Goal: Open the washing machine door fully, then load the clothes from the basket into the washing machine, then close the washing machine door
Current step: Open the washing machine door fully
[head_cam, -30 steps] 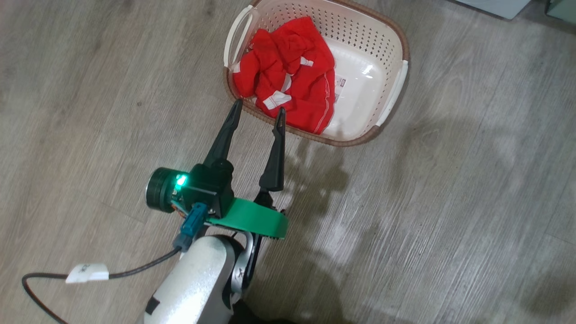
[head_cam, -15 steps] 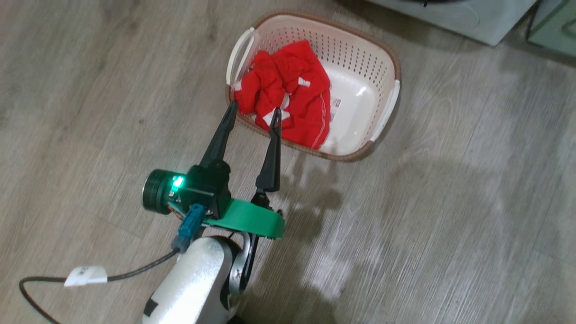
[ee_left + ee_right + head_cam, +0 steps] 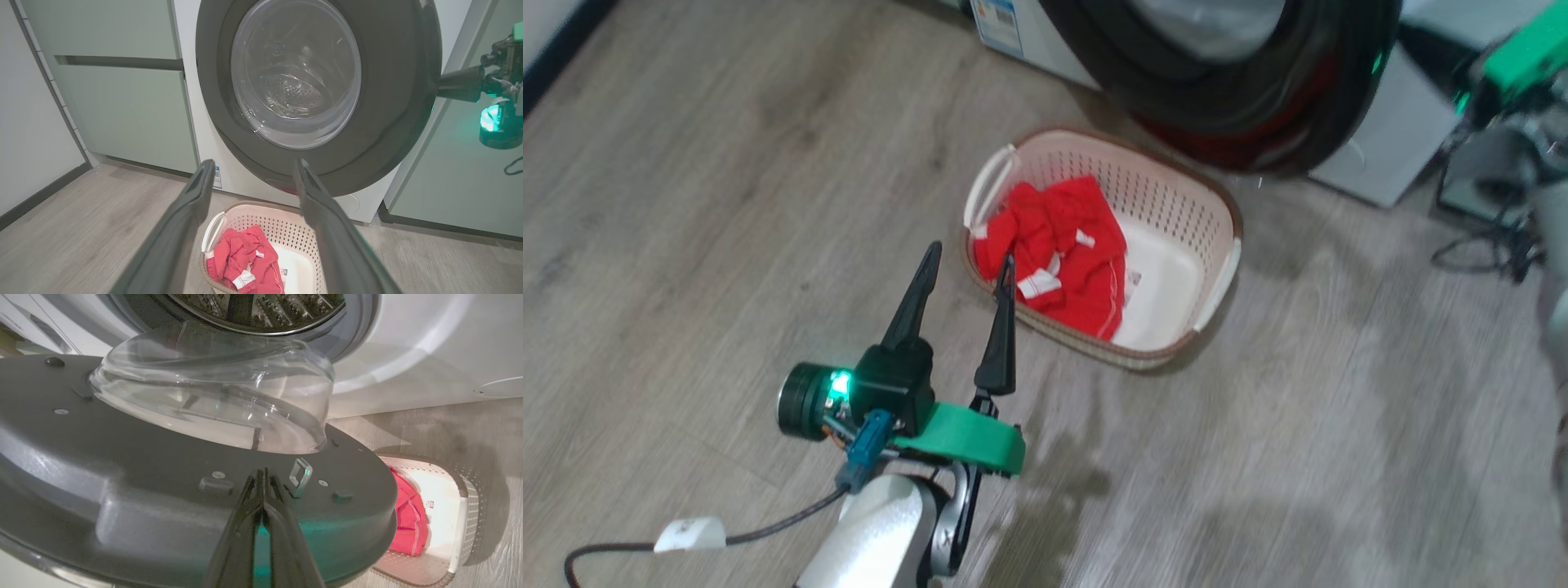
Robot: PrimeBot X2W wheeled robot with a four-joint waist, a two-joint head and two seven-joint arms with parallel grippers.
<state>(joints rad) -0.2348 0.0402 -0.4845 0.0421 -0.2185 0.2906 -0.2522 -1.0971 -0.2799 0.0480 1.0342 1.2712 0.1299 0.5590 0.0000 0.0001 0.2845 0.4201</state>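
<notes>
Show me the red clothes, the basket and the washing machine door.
clothes (image 3: 1094, 278), head view, middle of the red heap.
basket (image 3: 1152, 192), head view, perforated far wall.
washing machine door (image 3: 392, 106), left wrist view, black rim beside the glass.

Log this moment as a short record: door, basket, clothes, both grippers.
door: washing machine door partly open, swung out from the washing machine
basket: basket on the floor in front of the machine, below the door
clothes: red clothes heaped at one end of the basket, none held
left arm: left gripper open, empty, pointing toward the basket
right arm: right gripper shut, tips at the door's inner face beside the latch hook
</notes>
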